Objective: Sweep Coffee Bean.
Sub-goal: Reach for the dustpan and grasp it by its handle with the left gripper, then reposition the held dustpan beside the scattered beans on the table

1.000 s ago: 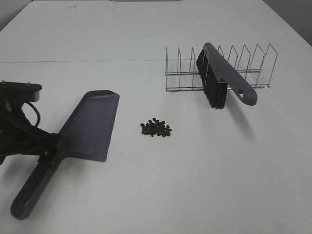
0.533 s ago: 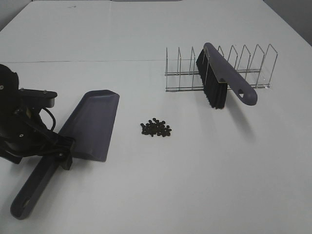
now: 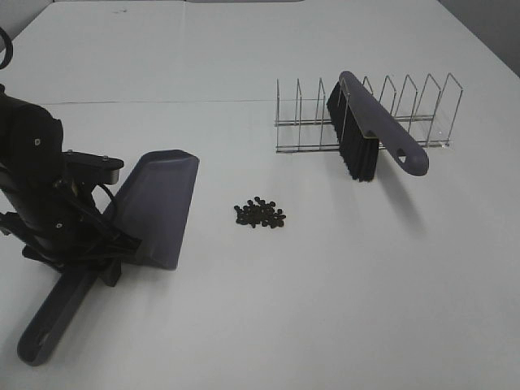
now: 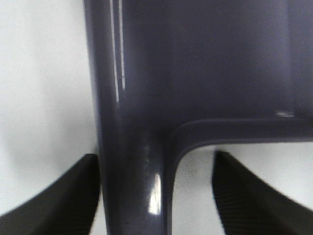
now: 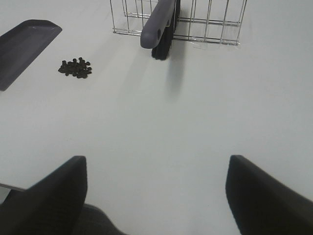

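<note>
Purple-grey plastic dustpan handle [image 4: 134, 191] runs lengthwise between my left gripper [image 4: 155, 161] jaws, which straddle it partway shut with a gap showing on one side, and the coffee bean pile [image 3: 260, 214] sits on the table [image 3: 366, 292] off to my right, just past the pan [image 3: 158, 203].

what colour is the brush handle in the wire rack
The brush handle is greyish purple, above black bristles; clearest in the exterior high view.
</note>
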Tool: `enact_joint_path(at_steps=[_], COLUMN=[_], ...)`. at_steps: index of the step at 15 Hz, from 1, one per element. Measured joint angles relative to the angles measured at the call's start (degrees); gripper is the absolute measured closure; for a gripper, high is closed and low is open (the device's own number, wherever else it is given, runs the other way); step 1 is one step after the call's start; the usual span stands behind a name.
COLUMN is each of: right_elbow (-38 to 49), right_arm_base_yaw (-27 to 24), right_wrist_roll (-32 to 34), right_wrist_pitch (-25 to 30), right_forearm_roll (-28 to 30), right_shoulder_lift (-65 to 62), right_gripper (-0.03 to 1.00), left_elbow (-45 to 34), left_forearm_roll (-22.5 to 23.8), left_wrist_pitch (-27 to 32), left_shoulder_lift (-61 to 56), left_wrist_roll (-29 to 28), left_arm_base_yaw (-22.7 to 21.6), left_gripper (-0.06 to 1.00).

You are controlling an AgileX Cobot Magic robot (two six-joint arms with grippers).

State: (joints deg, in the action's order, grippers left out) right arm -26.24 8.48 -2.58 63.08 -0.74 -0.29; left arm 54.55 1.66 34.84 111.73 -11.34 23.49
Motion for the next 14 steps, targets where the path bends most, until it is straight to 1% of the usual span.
enact_joint_path(at_steps=[1,8,11,14], right_elbow=[0.00,0.00,0.00,0.00], right_arm_base_yaw=[0.00,0.00,0.00,0.00], right_wrist_roll=[0.00,0.00,0.00,0.00], right_wrist_pitch=[0.00,0.00,0.00,0.00], right_forearm_roll=[0.00,0.00,0.00,0.00], right_shoulder_lift=[0.00,0.00,0.00,0.00], right_gripper=[0.27,0.27,0.27,0.27], left_elbow=[0.00,0.00,0.00,0.00], left_forearm_roll=[0.00,0.34,-0.29,-0.46], left_wrist_pitch=[0.06,0.46,0.74,2.75], left_shoulder_lift=[0.00,0.00,-0.11,-0.74], left_wrist_roll=[-0.11,0.00,-1.26,-0.46], left_arm_base_yaw=[0.00,0.00,0.00,0.00], left_gripper=[0.61,0.61,0.61,0.61])
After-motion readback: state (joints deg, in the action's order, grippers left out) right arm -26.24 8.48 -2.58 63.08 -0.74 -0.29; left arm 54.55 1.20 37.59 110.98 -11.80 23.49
